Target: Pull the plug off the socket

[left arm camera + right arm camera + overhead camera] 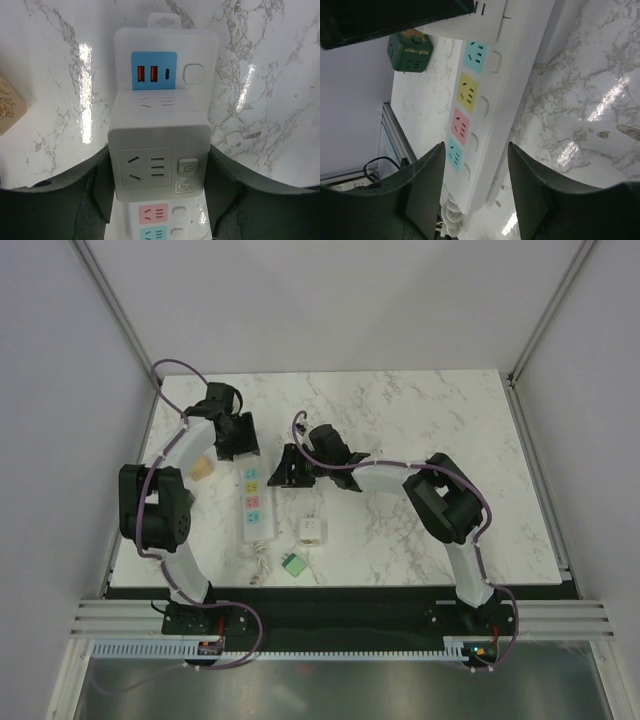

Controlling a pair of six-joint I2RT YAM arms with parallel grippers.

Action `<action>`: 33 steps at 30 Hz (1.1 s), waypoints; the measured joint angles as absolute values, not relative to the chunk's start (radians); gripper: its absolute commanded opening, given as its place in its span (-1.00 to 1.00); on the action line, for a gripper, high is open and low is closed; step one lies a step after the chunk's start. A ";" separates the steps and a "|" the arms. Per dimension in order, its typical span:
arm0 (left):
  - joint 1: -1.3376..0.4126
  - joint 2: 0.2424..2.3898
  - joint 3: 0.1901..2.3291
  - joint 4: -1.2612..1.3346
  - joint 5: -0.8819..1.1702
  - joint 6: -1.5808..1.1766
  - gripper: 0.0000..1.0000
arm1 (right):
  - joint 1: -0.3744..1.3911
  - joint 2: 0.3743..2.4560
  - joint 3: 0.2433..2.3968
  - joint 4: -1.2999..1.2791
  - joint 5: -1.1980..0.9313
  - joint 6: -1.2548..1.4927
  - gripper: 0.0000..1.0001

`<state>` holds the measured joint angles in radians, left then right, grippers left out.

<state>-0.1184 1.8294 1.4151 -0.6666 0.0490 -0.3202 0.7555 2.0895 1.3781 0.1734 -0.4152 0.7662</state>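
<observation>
The left gripper (238, 447) has its jaws closed onto the plug (159, 150), a white cube adapter. One pad lies flat against each side wall, so a straight pull away from the socket's face should lift it without twisting. The plug sits at the far end of the socket (258, 508), just nearer than its blue USB panel (154, 70). Whether the pins are fully seated I cannot tell.

The right gripper (476, 150) holds nothing and its jaws are spread wide. It hovers just right of the socket's far half and points across it. That pose would suit pinning the strip down while the plug goes up, though no contact shows.

Nearer the bases, the socket's cyan, yellow, pink and cyan outlets lie uncovered, and its cord (452, 215) leaves the near end.

A tan object (203, 469) lies left of the socket. A loose white cube (311, 530) and a green cube (293, 565) lie right of its near end, both apart from it. The left edge of the table (430, 420) runs near the socket and its right edge is well apart. Nothing visible blocks an upward pull.
</observation>
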 measured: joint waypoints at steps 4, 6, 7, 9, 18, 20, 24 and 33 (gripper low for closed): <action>-0.118 1.762 1.387 -0.662 0.061 -0.320 -0.95 | 0.756 2.164 1.398 0.240 -0.464 0.835 0.26; -0.118 1.726 1.377 -0.663 0.064 -0.320 -0.95 | 0.756 2.190 1.401 0.259 -0.480 0.856 0.27; -0.118 1.711 1.375 -0.662 0.064 -0.320 -0.96 | 0.756 2.204 1.406 0.266 -0.486 0.865 0.27; -0.118 1.686 1.370 -0.661 0.063 -0.318 -0.95 | 0.756 2.227 1.422 0.282 -0.501 0.881 0.28; -0.104 1.673 1.357 -0.642 0.134 -0.318 -0.95 | 0.756 2.276 1.486 0.371 -0.529 0.913 0.30; -0.102 1.673 1.352 -0.636 0.142 -0.318 -0.96 | 0.756 2.293 1.507 0.383 -0.531 0.923 0.25; -0.095 1.673 1.351 -0.631 0.155 -0.318 -0.95 | 0.754 2.344 1.555 0.407 -0.531 0.958 -0.15; -0.072 1.673 1.335 -0.609 0.148 -0.313 -0.95 | 0.752 2.432 1.614 0.493 -0.580 1.069 -1.00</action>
